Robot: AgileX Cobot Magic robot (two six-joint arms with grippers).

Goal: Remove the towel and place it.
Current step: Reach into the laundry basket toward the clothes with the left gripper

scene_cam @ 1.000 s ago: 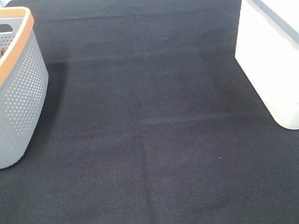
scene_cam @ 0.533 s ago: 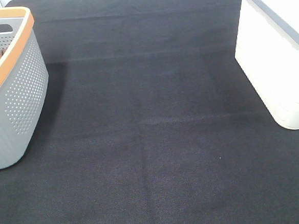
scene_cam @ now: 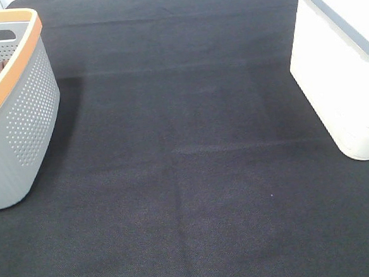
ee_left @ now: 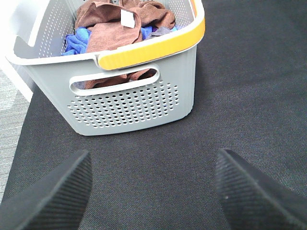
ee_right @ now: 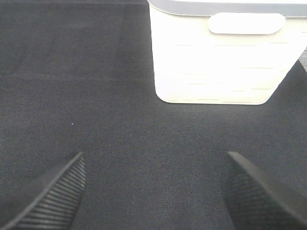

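Towel (ee_left: 108, 36) lies crumpled atop the pile in the grey basket (ee_left: 134, 105), white tag up, touching a blue cloth (ee_left: 76, 40). Left gripper (ee_left: 153, 155) spread wide, near the basket. Right gripper (ee_right: 154, 155) spread wide, facing the white bin (ee_right: 216, 67).

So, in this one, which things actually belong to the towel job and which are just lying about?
Belongs to the job:
- towel, heaped in the grey basket
- left gripper, open, facing that basket

Just there:
- blue cloth, beside the towel in the basket
- white bin, possibly the drop spot
- right gripper, open, empty
- black table cover
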